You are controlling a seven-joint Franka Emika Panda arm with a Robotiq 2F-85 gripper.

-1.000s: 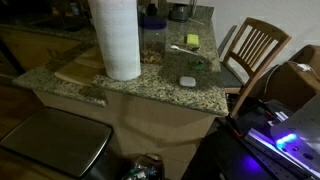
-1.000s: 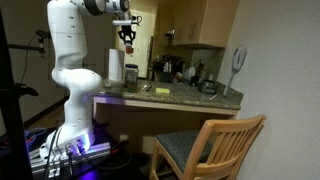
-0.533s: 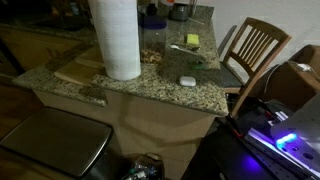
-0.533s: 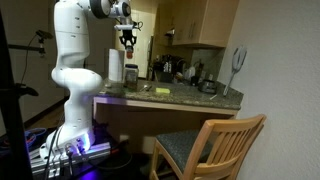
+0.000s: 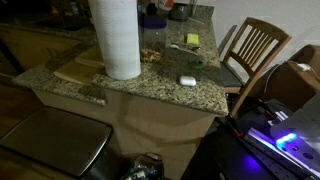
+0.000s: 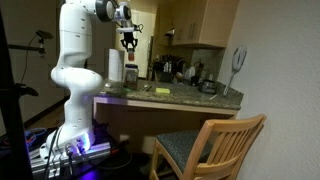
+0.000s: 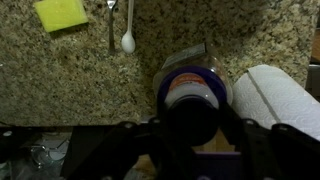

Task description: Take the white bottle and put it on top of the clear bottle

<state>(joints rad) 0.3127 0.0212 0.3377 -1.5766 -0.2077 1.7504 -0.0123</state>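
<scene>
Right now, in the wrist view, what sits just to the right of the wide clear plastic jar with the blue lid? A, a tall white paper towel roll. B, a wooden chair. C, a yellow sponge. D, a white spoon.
A: the tall white paper towel roll lies right beside the wide clear plastic jar with the blue lid, while the yellow sponge and white spoon are up and to its left.

The granite counter [image 5: 150,85] carries a paper towel roll [image 5: 117,40], a wooden board [image 5: 78,68], a yellow sponge [image 5: 192,40], a flat white object [image 5: 187,81], a spoon [image 7: 128,30] and the clear bottle [image 7: 168,82].
</scene>
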